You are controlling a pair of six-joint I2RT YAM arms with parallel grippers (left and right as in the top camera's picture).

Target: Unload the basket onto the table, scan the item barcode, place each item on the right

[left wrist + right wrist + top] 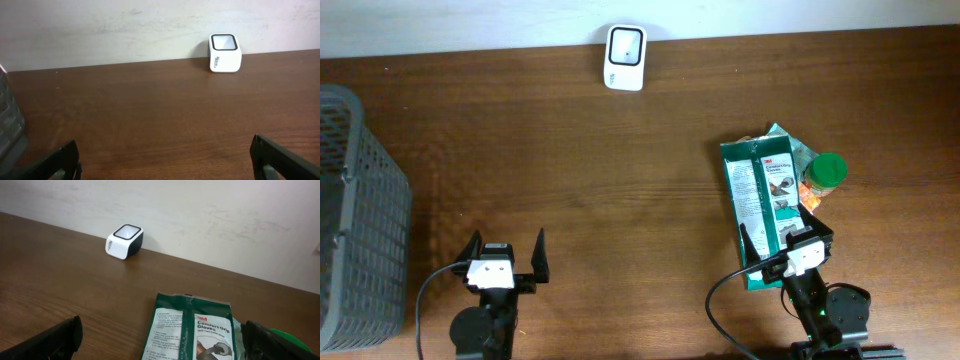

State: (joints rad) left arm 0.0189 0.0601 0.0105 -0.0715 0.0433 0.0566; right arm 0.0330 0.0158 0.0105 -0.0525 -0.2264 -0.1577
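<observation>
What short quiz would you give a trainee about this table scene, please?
1. Fill in: the left gripper and the right gripper are both ____.
2. True or false: the white scanner stands well apart from the green glove packet.
3. Pick one. The glove packet lies: A) touching the scanner; B) by the right gripper; C) by the left gripper.
Key: 1 open; 2 true; 3 B.

Even, soft light; sharp views
</observation>
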